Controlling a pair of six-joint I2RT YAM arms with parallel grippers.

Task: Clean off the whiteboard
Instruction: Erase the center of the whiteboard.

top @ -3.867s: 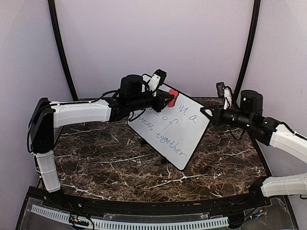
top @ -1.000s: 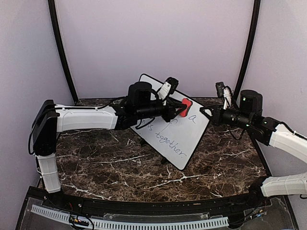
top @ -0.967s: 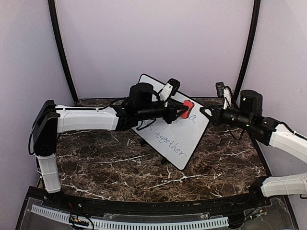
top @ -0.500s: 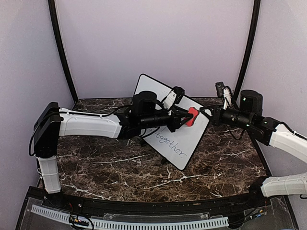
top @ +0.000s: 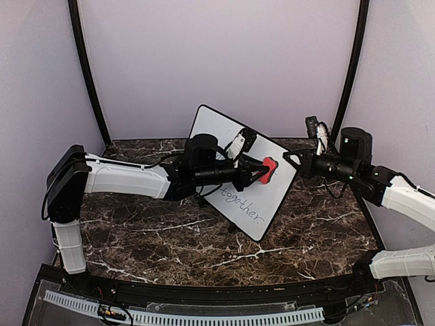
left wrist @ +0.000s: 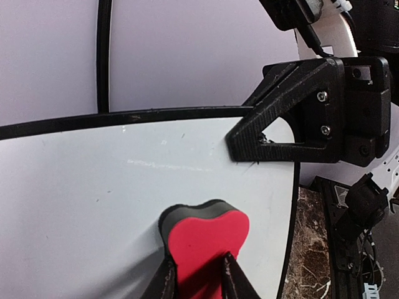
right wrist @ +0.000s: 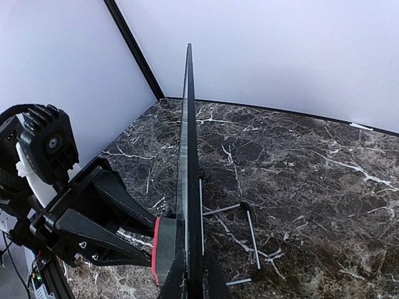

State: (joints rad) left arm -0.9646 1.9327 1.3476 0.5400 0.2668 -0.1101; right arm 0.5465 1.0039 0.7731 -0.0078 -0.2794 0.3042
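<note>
The whiteboard [top: 253, 197] stands tilted on the marble table, white with a thin black edge; only the word "together" shows on its lower part. My left gripper [top: 262, 170] is shut on a red heart-shaped eraser [top: 268, 170] and presses its dark felt side against the board near its right edge. In the left wrist view the eraser [left wrist: 206, 240] sits flat on the board [left wrist: 81, 199]. My right gripper [top: 292, 160] is shut on the board's right edge. In the right wrist view the board [right wrist: 187, 124] is edge-on between my fingers, with the eraser [right wrist: 163, 249] on its left face.
A thin wire stand [right wrist: 249, 243] props the board from behind on the dark marble table [top: 170, 238]. Black frame poles [top: 85, 68] rise at the back corners against plain walls. A clear panel with a white strip [top: 183, 316] runs along the near edge.
My left gripper swept the eraser from the board's top left down to its right edge. The upper lines of writing are mostly gone; "together" is left, with a small stroke beside the eraser and some writing behind my left gripper. The right arm held still.
</note>
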